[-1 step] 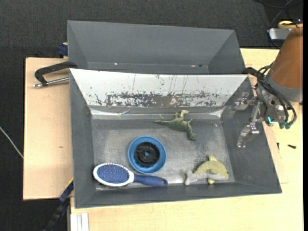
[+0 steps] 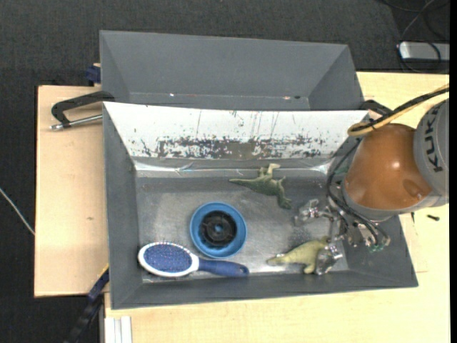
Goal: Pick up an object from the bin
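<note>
Pale-green dinosaur toy [image 2: 300,254] at bin [image 2: 120,213] front right; jaws spread apart, one at its head.

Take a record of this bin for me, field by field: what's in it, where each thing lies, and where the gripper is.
bin: grey metal bin, four loose things on its floor
gripper: gripper low in the lower right corner, next to the pale dinosaur
pale dinosaur: pale green toy dinosaur, lying lower right
dark dinosaur: dark green toy dinosaur, by the back wall, centre
blue round piece: blue round piece, mid floor
hairbrush: blue hairbrush, lower left, handle pointing right
grasp: cannot tell
</note>
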Tool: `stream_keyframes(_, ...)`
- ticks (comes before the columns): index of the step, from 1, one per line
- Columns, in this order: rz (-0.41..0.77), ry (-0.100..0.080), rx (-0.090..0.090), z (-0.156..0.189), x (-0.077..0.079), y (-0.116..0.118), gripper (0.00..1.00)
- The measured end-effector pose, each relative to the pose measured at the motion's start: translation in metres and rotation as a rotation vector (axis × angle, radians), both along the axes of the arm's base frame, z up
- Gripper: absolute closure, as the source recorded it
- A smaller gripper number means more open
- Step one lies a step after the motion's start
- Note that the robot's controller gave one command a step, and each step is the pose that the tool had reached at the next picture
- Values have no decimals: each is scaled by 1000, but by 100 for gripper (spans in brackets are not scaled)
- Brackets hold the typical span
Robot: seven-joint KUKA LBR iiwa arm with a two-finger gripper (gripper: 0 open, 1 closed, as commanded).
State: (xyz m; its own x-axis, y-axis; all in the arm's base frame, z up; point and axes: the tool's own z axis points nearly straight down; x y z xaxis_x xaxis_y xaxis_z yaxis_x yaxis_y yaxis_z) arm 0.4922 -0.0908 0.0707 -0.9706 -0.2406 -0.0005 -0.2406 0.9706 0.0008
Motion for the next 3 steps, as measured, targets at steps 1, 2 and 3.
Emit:
stream_keyframes(1,217,-8,-1,31,2,14,0)
stream_keyframes(2,347,-6,-1,37,0,9,0)
stream_keyframes(3,412,-1,1,0,6,12,0)
